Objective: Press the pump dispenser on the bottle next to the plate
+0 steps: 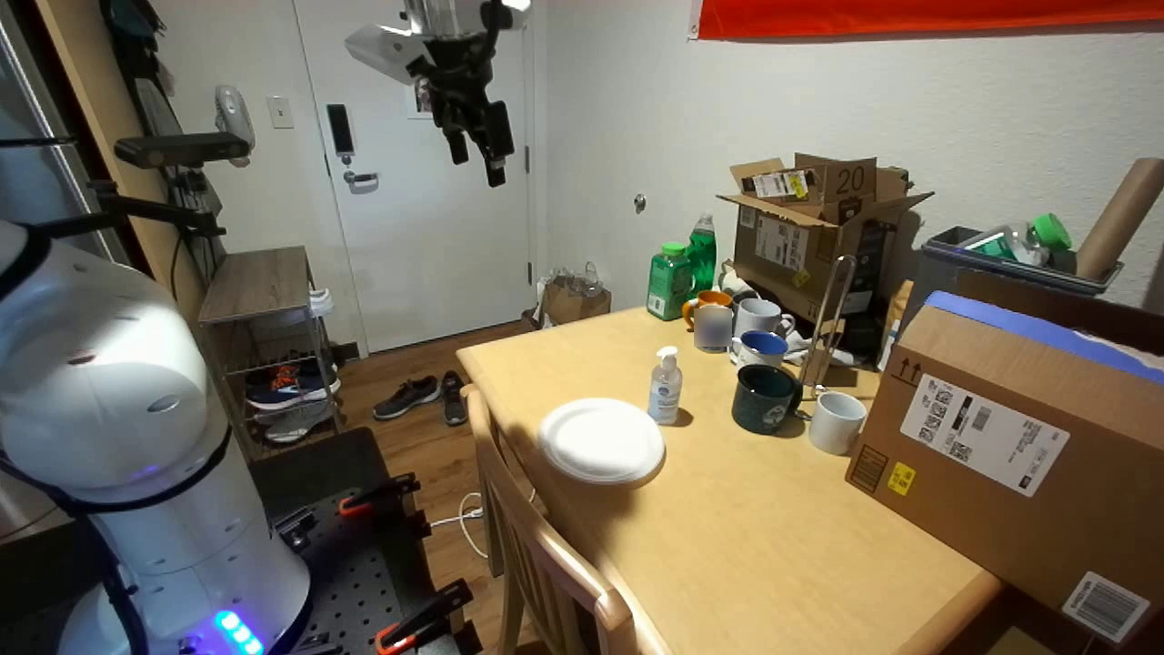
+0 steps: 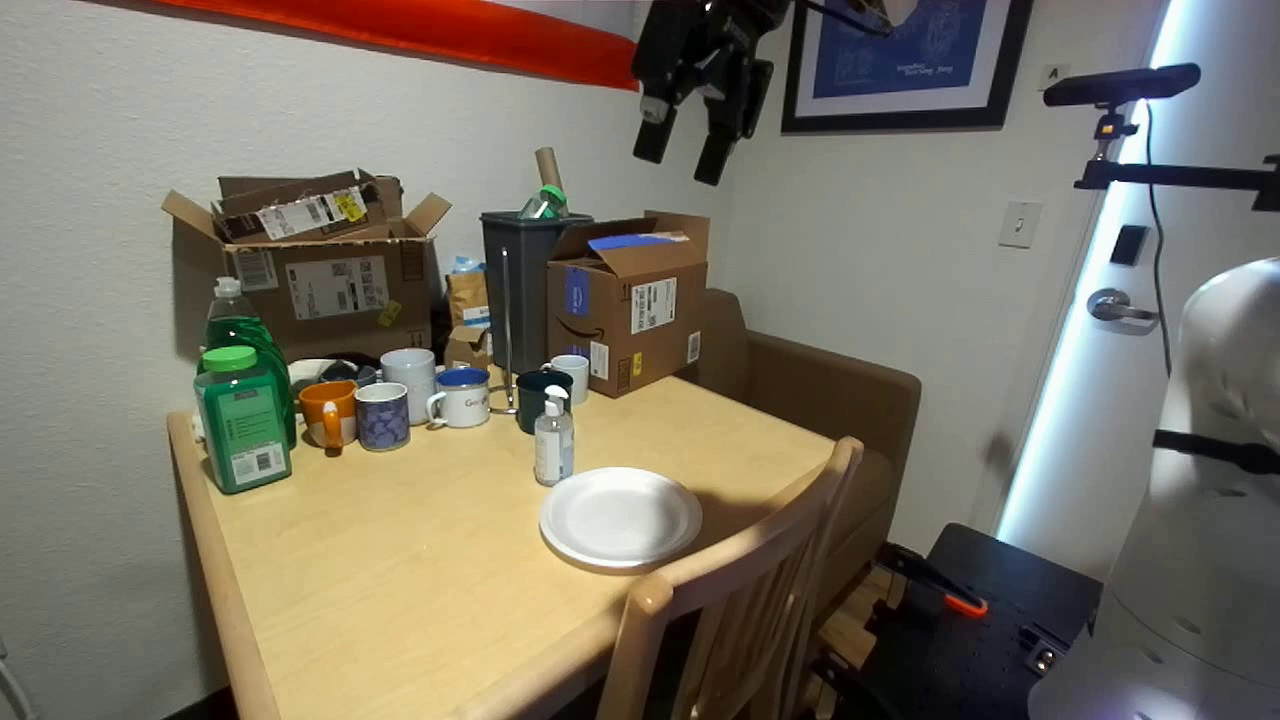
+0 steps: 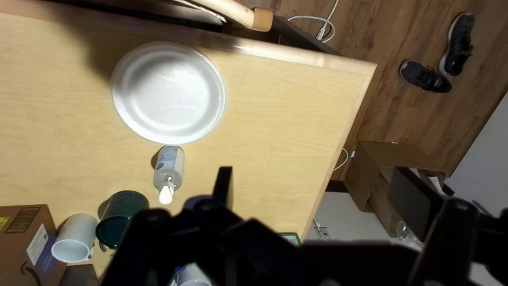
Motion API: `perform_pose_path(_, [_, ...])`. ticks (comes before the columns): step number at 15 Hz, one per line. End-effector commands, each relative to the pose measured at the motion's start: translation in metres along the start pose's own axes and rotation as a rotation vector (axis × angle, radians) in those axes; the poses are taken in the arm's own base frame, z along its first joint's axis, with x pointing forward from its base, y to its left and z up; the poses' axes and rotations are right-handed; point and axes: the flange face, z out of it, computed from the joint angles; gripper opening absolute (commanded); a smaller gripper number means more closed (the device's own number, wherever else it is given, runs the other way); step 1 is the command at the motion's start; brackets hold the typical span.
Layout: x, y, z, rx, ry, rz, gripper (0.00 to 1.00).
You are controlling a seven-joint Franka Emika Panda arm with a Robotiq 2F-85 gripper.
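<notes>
Two green btls (image 1: 669, 284), dk mug (image 1: 762, 400) nr pump btl (image 1: 666, 398), chair (image 2: 745, 548) by plate (image 1: 601, 440), gripper (image 2: 685, 150) spread wide

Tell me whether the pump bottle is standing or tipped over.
Upright: in both exterior views the bottle stands on its base, pump dispenser on top.

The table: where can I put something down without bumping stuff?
Bare table lies between the plate and the green bottles, and between the plate and the blue-topped box. It's crowded where the mugs bunch between those bottles and that box. The pump bottle stands close to the plate.
</notes>
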Motion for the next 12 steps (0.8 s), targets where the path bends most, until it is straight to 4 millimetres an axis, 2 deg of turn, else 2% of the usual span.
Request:
perform_pose_path(1, [0.03, 0.011, 0.0, 0.003, 0.003, -0.006, 1.0])
perform_pose_path(3, [0.042, 0.015, 0.001, 0.012, -0.002, -0.001, 1.0])
perform_pose_path(4, [0.048, 0.018, 0.001, 0.016, -0.004, -0.004, 0.96])
perform_pose_path(6, [0.059, 0.021, 0.0, 0.021, -0.005, -0.003, 0.72])
perform_pose_path(7, [0.065, 0.023, 0.0, 0.021, -0.004, -0.003, 0.7])
perform_pose_path(8, [0.071, 0.026, 0.0, 0.021, -0.004, -0.002, 0.63])
perform_pose_path(12, [0.094, 0.035, 0.002, 0.033, -0.007, 0.014, 0.31])
